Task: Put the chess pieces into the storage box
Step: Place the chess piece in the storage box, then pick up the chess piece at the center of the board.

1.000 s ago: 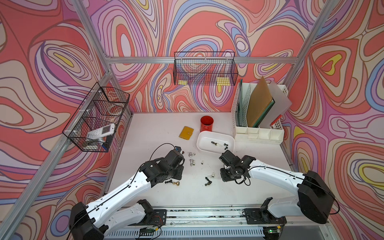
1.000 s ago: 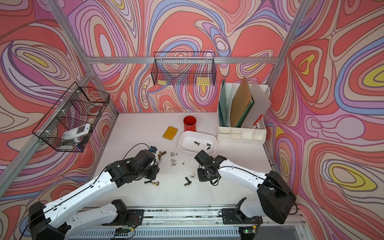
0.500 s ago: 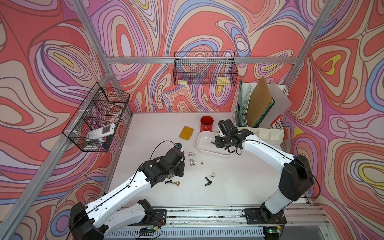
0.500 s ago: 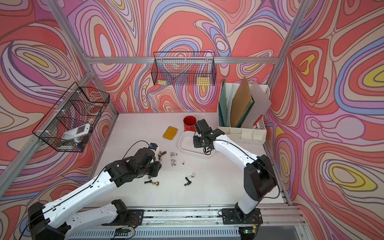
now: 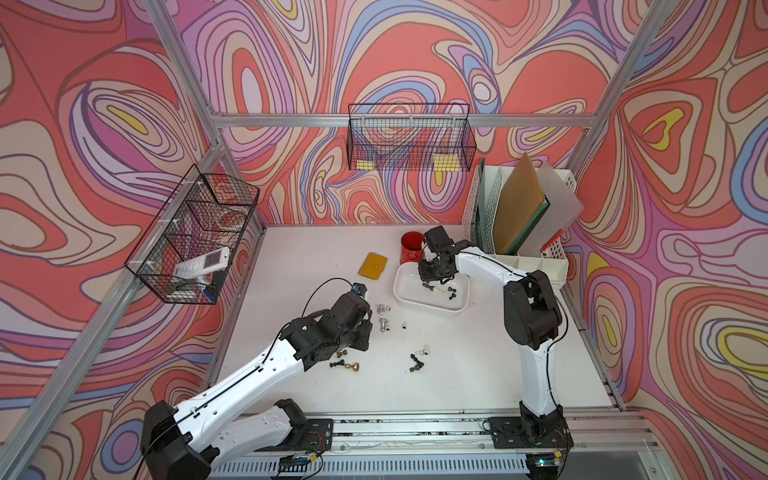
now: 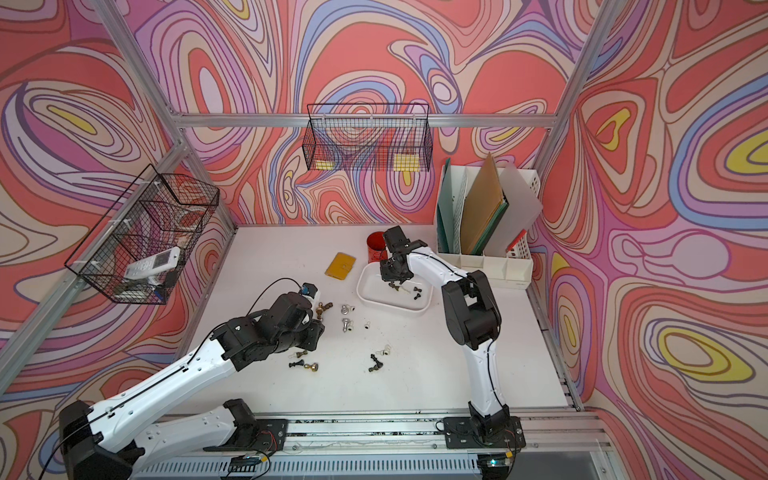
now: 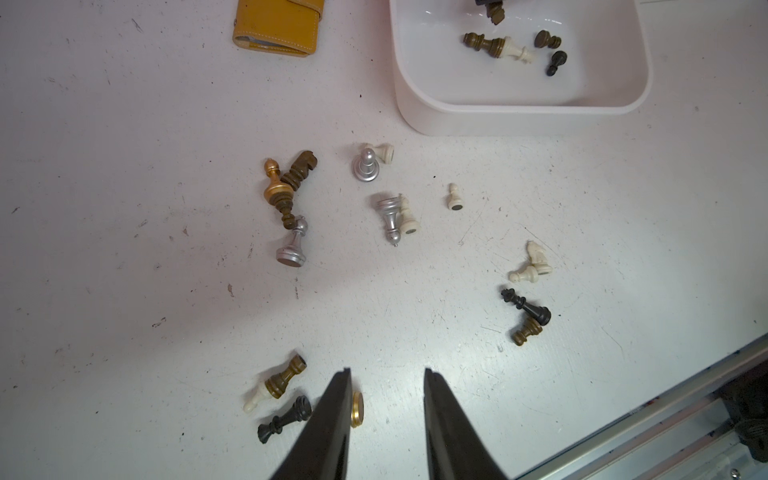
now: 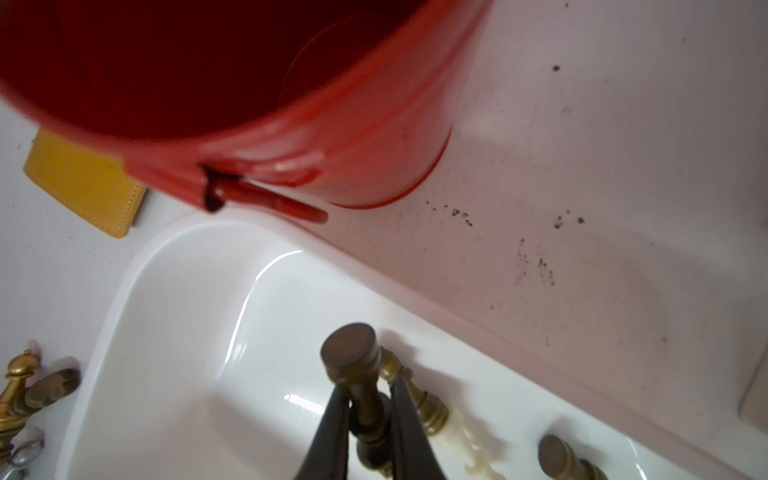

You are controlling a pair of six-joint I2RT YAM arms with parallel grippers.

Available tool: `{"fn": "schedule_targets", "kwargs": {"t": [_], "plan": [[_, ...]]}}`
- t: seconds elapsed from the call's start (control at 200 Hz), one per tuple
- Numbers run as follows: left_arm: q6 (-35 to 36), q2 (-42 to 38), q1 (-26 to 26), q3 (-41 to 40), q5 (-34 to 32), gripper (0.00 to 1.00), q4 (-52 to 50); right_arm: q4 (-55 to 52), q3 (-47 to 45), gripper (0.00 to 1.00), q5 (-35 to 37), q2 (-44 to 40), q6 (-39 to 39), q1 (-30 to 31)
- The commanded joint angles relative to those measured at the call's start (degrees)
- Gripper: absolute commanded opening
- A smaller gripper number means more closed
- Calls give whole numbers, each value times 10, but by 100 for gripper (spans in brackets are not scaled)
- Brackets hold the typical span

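Note:
The storage box [image 5: 430,306] is a shallow white tub behind the table's middle; it is also in the other top view [image 6: 390,306]. My right gripper [image 8: 370,388] hangs over its inside, shut on a dark brown chess piece [image 8: 351,355]. Four more pieces lie in the box, one of them a black pawn [image 7: 556,62]. Several gold, silver, white and black chess pieces [image 7: 388,216] lie scattered on the table. My left gripper [image 7: 387,372] stands open well above the table. A gold piece [image 7: 356,409] lies half hidden behind one of its fingers.
A red cup [image 5: 411,246] stands right behind the box, and a yellow wallet [image 5: 372,266] lies to its left. The white file organiser [image 5: 519,249] fills the back right corner. Wire baskets hang on the left wall [image 5: 195,237] and the back wall [image 5: 409,137].
My right arm has swung from the table's middle back to the storage box, carrying the brown piece. The left arm has hardly moved.

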Motion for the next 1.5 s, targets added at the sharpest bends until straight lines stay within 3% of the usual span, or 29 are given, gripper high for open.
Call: {"fn": "schedule_targets", "kwargs": {"t": [0.0, 0.315, 0.676, 0.861, 0.946, 1.026, 1.157, 1.252, 1.357, 1.497], "plan": [[10, 6, 0, 5, -7, 35, 0, -6, 30, 11, -15, 25, -9, 0], [11, -1, 0, 6, -7, 35, -4, -19, 44, 26, -25, 7, -5, 0], [49, -7, 1, 31, 2, 35, -17, 27, -61, 26, -49, -195, 16, 0], [81, -20, 0, 8, 38, 35, 4, 67, -164, 26, -58, -308, 16, 0], [84, -28, -1, 4, 23, 35, -10, 98, -225, 26, -60, -358, 17, 0], [50, -33, -1, 2, 0, 35, -29, 119, -273, 26, -58, -397, 22, 0], [-14, -26, -1, -9, 24, 35, -65, 139, -324, 26, -56, -430, 29, 1], [-110, -9, -1, -28, 26, 36, -91, 149, -341, 27, -67, -434, 35, 1], [-197, 7, -4, -77, 74, 37, -51, 162, -348, 27, -90, -427, 44, 1], [-288, 0, -13, -143, 45, 38, 14, 182, -359, 27, -99, -426, 51, 0]]}}
